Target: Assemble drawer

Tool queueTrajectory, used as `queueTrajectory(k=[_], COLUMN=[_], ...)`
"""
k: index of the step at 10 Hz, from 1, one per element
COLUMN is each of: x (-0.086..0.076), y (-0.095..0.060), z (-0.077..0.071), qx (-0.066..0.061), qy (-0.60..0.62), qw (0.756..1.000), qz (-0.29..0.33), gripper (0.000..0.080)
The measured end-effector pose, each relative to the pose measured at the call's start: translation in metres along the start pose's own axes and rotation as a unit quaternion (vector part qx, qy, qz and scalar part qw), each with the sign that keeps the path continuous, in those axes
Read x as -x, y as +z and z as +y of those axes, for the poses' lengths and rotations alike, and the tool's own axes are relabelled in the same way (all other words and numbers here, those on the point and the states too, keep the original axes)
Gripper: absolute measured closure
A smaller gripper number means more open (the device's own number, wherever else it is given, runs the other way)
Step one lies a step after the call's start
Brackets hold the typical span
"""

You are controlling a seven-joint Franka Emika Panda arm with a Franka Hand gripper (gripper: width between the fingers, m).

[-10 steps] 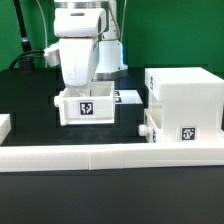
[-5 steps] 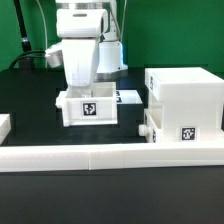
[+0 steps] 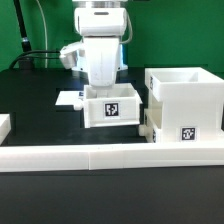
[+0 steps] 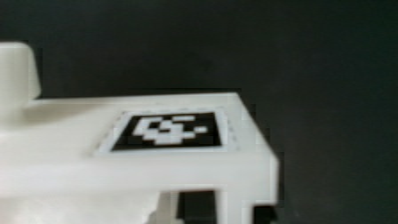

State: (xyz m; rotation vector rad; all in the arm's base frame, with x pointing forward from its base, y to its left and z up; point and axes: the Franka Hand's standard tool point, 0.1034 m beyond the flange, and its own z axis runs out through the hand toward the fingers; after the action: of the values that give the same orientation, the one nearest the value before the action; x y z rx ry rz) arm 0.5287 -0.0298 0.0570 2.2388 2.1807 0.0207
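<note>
The gripper (image 3: 104, 90) stands straight down into a white drawer tray (image 3: 111, 110) with a square tag on its front and is shut on the tray's wall. The tray sits close to the left of the tall white housing (image 3: 186, 95) in the exterior view. A second tray (image 3: 180, 132) with a small knob (image 3: 146, 130) and a tag sits low in the housing's left side. In the wrist view the held tray's tagged face (image 4: 173, 131) fills the lower part of the picture, and two dark fingertips show at its edge.
The long low white wall (image 3: 100, 155) runs across the front. The marker board (image 3: 70, 98) lies flat behind the held tray. A small white piece (image 3: 4, 125) shows at the exterior view's left edge. Cables hang at the back left.
The gripper and the tray it holds have moved to the exterior view's right, towards the housing. The marker board behind them is now partly uncovered.
</note>
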Motion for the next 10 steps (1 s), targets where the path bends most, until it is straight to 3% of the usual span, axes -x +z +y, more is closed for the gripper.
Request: queueTrajectory(k=[2, 6, 10], x=[-0.003, -0.024, -0.025], y=[0.004, 0.002, 0.005], z=[-0.001, 0.006, 0.003], qx=[-0.002, 0.003, -0.001], qy=[-0.001, 0.015, 0.015], qw=[1.0, 1.0, 1.0], qz=[0.001, 0.003, 0.004], gripper=[0.0757, 0.0757, 0.0757])
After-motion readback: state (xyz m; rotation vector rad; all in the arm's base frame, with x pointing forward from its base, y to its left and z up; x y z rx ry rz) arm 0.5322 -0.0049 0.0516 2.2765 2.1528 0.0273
